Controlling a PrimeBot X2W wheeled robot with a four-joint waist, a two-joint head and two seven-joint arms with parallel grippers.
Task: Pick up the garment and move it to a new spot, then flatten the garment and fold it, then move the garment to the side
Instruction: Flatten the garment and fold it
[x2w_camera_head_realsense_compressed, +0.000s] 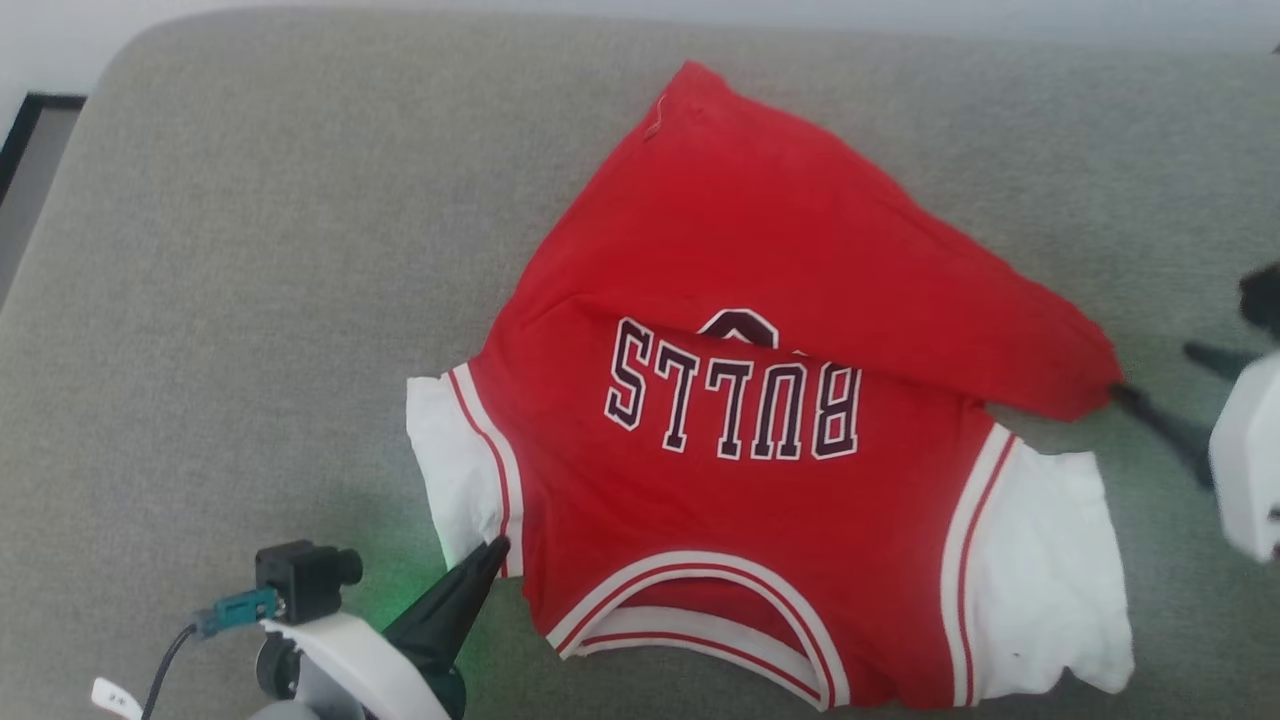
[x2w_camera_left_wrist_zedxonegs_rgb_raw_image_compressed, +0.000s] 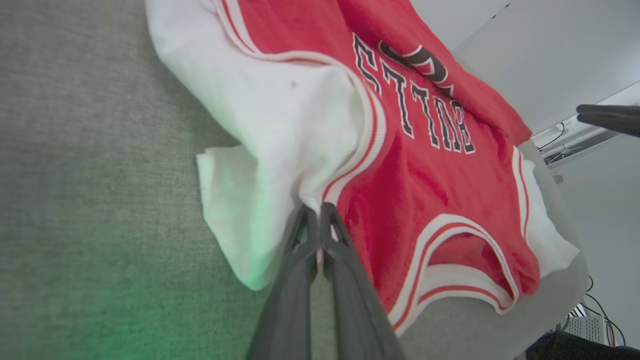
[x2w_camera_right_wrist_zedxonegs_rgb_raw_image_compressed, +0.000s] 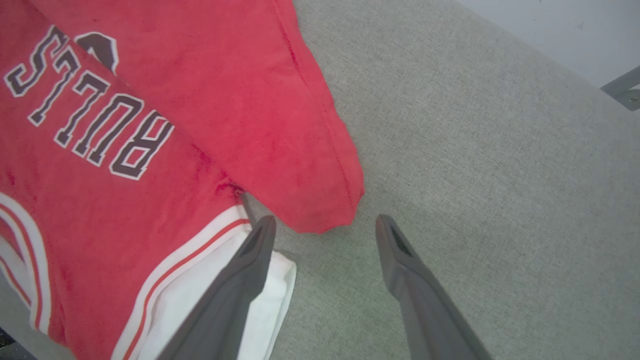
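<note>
Red Bulls jersey (x2w_camera_head_realsense_compressed: 740, 500) lay chest-up on a grey upholstered surface (x2w_camera_head_realsense_compressed: 250, 250), its collar (x2w_camera_head_realsense_compressed: 700, 620) toward the robot and its lower half doubled back over the chest, the fold partly covering the number (x2w_camera_head_realsense_compressed: 740, 328) beside the "BULLS" lettering (x2w_camera_head_realsense_compressed: 735, 400); the left gripper (x2w_camera_left_wrist_zedxonegs_rgb_raw_image_compressed: 315, 212) had its fingers pressed together on a pinch of cloth at the seam where a white sleeve (x2w_camera_left_wrist_zedxonegs_rgb_raw_image_compressed: 260, 150) met the red body; the right gripper (x2w_camera_right_wrist_zedxonegs_rgb_raw_image_compressed: 325, 222) hovered with jaws spread wide, straddling the hem corner (x2w_camera_right_wrist_zedxonegs_rgb_raw_image_compressed: 320, 200) of the folded-over part, just beside the other white sleeve (x2w_camera_right_wrist_zedxonegs_rgb_raw_image_compressed: 270, 300). Flattening appeared to be the step in hand; doing it well would likely mean closing the right fingers on that hem corner alone, not the sleeve beneath, then drawing it away from the collar, low over the surface, while the left pinch anchored the shoulder; that way the fold should open without dragging the whole shirt.
</note>
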